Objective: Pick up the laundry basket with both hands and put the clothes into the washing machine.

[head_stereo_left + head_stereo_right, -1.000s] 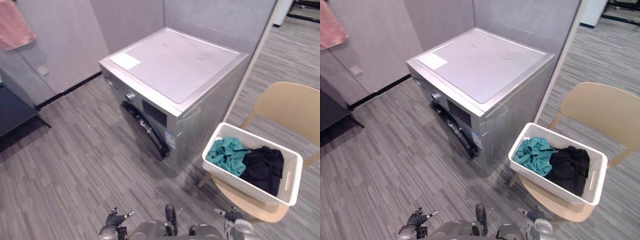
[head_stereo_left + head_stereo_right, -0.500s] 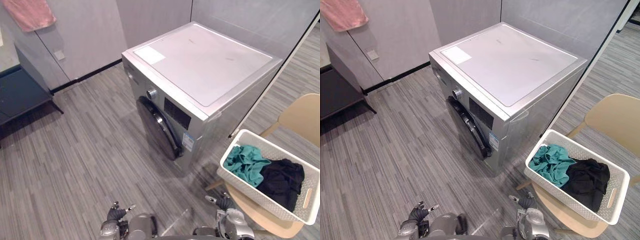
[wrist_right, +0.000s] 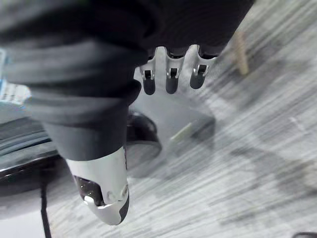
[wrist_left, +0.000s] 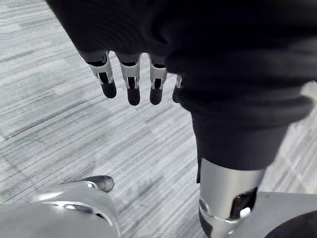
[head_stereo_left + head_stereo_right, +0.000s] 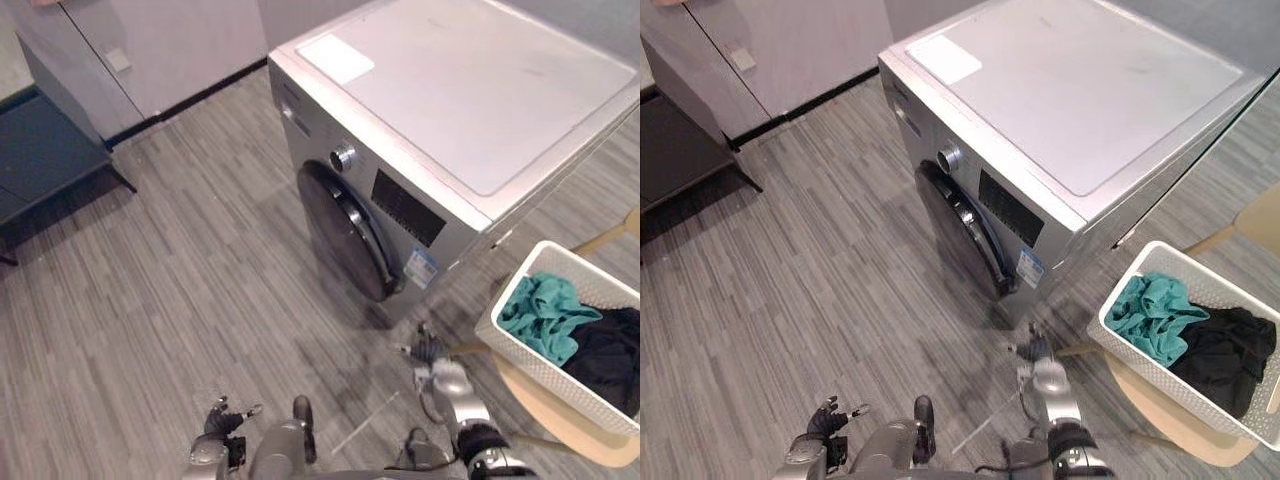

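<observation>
**Left eye view.** The whole picture has shifted since a second ago, so the camera has moved. The silver front-loading washing machine (image 5: 470, 110) now looms nearer, and its round dark door (image 5: 350, 232) appears ajar. The right hand (image 5: 437, 372), earlier low at the frame's edge, has risen and reaches forward before the machine's front corner; its fingers are relaxed and hold nothing. The left hand (image 5: 222, 428) hangs low, well apart from the machine. The white perforated plastic laundry basket (image 5: 540, 365) sits untouched on the beige wooden chair (image 5: 560, 425) just beside the machine. It holds a teal garment (image 5: 540, 315) and a black garment (image 5: 612, 355). Judged from this, the approach is under way and the lift has not begun.

**Right eye view.** The right hand lies between the machine's front and the basket, near the basket but apart from it.

**Left wrist view.** The left hand's fingers (image 4: 132, 84) point straight down over the floor and hold nothing.

**Right wrist view.** The right hand's fingers (image 3: 171, 77) are likewise straight and hold nothing.

**Surface and room.** A grey striped floor (image 5: 150, 290) spreads before the machine. Grey wall panels (image 5: 180, 45) stand behind it, and a dark low stand (image 5: 45, 165) stands well to its left.
</observation>
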`<state>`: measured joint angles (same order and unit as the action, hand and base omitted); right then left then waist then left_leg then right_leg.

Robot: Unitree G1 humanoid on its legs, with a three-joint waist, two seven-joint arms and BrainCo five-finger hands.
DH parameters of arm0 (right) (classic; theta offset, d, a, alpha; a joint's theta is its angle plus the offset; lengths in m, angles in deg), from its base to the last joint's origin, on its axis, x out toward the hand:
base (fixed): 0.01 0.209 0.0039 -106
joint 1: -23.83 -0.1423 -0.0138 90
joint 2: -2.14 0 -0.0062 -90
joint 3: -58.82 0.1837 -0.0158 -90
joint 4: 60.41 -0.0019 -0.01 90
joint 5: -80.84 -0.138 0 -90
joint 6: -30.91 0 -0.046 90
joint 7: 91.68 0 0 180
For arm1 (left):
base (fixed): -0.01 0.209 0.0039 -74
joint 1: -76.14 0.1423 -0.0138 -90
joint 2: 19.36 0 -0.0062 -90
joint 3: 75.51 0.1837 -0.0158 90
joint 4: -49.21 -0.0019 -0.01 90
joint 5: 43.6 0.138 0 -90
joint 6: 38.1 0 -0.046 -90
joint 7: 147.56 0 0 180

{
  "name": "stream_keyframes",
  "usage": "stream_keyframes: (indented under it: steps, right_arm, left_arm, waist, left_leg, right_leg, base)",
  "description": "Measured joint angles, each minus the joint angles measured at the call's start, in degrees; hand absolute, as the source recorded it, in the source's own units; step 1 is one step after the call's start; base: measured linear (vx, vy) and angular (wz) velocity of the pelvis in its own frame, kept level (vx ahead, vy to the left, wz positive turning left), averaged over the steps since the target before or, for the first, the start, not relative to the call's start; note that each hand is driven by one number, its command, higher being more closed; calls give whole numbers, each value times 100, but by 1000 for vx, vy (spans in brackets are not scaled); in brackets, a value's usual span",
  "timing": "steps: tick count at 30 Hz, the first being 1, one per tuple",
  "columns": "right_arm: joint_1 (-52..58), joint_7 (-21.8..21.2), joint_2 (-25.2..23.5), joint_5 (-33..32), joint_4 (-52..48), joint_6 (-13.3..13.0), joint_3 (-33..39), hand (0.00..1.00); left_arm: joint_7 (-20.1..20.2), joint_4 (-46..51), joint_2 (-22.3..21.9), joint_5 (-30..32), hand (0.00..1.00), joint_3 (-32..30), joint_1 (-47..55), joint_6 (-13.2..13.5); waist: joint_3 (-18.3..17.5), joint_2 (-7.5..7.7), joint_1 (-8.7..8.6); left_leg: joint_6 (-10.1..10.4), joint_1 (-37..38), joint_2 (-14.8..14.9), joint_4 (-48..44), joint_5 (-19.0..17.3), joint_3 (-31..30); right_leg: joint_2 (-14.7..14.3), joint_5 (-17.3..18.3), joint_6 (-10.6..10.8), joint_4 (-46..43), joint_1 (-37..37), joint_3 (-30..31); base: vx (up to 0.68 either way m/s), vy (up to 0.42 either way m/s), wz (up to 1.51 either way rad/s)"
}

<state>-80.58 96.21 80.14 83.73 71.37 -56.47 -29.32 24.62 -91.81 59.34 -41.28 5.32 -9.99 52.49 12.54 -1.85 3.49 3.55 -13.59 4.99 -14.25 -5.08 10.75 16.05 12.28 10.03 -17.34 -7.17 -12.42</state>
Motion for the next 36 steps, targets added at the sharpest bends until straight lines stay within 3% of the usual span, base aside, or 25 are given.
stream_keyframes:
  steps: [3,8,13,20,27,33,35,36]
  right_arm:
    - [-543,293,104,1,-144,-7,-17,0]
    - [-1374,698,270,-61,-272,-20,2,0]
    - [-2317,662,676,-390,24,14,8,0]
    - [-3364,826,1019,-912,236,27,57,0]
    - [-3539,1086,855,-1187,234,14,-135,0]
    - [-3565,1339,194,-1192,212,43,-884,0]
    - [-3617,1323,-22,-1191,61,39,-1184,0]
    - [-3817,1261,-200,-1207,-113,38,-1386,0]
  left_arm:
    - [-108,137,-123,-20,0,14,-5,34]
    - [-241,451,-117,-78,0,147,-17,109]
    - [-237,680,-87,-241,0,247,-51,146]
    - [-245,767,9,-429,0,457,-171,200]
    - [-262,761,12,-454,0,493,-308,214]
    - [-360,733,75,-439,0,735,-677,196]
    - [-374,775,72,-426,0,871,-886,197]
    - [-377,829,48,-391,0,931,-1019,199]
  waist:
    - [214,-112,103]
    - [611,-159,284]
    - [923,-179,391]
    - [1078,-279,617]
    - [1123,-277,700]
    - [1144,-281,751]
    - [1160,-313,930]
    - [1174,-340,1106]
  left_leg:
    - [10,-182,72,-79,11,-144]
    - [30,-467,96,-233,27,-267]
    - [22,-720,83,-270,141,-357]
    - [71,-1047,19,29,524,-653]
    - [84,-1248,-2,64,655,-940]
    - [265,-1348,120,117,714,-1450]
    - [332,-1440,156,134,753,-1693]
    - [370,-1518,173,151,774,-1840]
  right_leg:
    - [-22,-6,-10,-164,-137,-76]
    - [-27,-5,-13,-345,-366,-137]
    - [-14,-11,-25,-464,-572,-179]
    - [-37,-60,-103,-496,-859,-372]
    - [-138,-89,-167,-446,-904,-510]
    - [-348,47,-333,-516,-798,-859]
    - [-384,203,-397,-668,-813,-1080]
    - [-395,344,-437,-786,-835,-1268]
  base:
    - [-32,-38,17]
    - [-38,-16,10]
    - [-46,-2,12]
    - [-54,-19,18]
    - [-55,-5,12]
    - [-63,-63,22]
    - [-78,-130,46]
    - [-63,-203,72]
